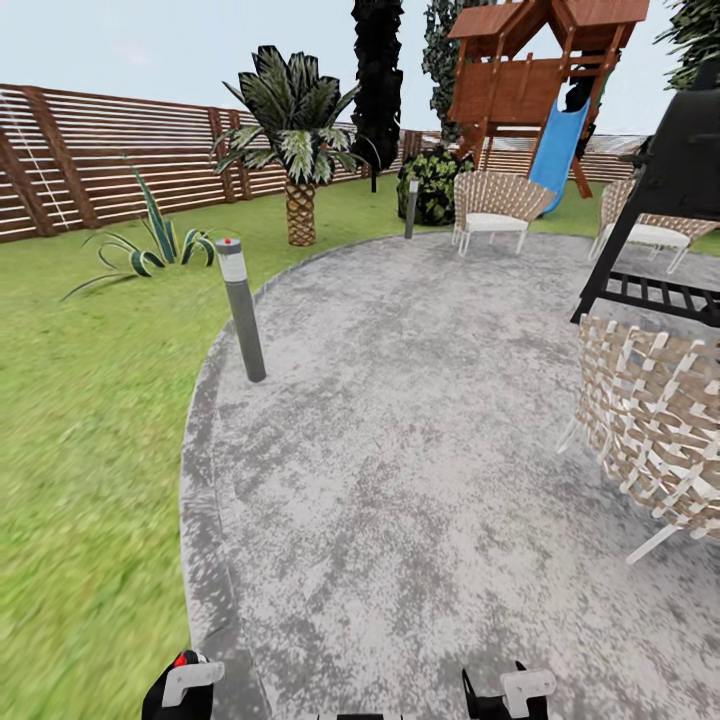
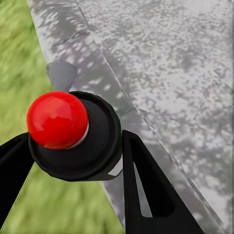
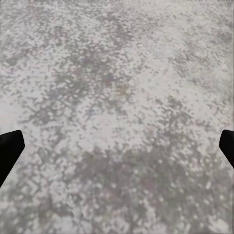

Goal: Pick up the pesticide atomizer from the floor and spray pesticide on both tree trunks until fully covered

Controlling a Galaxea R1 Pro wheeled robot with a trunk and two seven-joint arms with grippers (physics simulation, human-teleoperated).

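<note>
The pesticide atomizer [image 2: 73, 134] sits between the two black fingers of the left gripper [image 2: 73, 161], which clasps its black round cap from both sides; a glossy red knob [image 2: 57, 119] crowns that cap. In the head view the same red-tipped atomizer shows at the lower edge, by the left gripper [image 1: 185, 685], right over the line where the grey paving [image 1: 400, 450] meets the green lawn [image 1: 80, 420]. The right gripper [image 3: 117, 146] hangs above bare paving with its fingers spread wide apart and nothing between them; its wrist appears low in the head view [image 1: 510, 690]. Farther out, a thin grey bollard post [image 1: 242, 310] stands at the paving's curved edge, and a second one [image 1: 411, 208] rises farther back. A woven chair [image 1: 650, 430] stands close on the right, two more [image 1: 497, 208] across the paving. A short palm [image 1: 298, 150] and a striped spiky plant [image 1: 160, 240] grow on the lawn before the brown slatted fence [image 1: 100, 160]. A wooden play tower with a blue slide [image 1: 560, 145] stands at the back, beside dark conifers [image 1: 378, 80].
</note>
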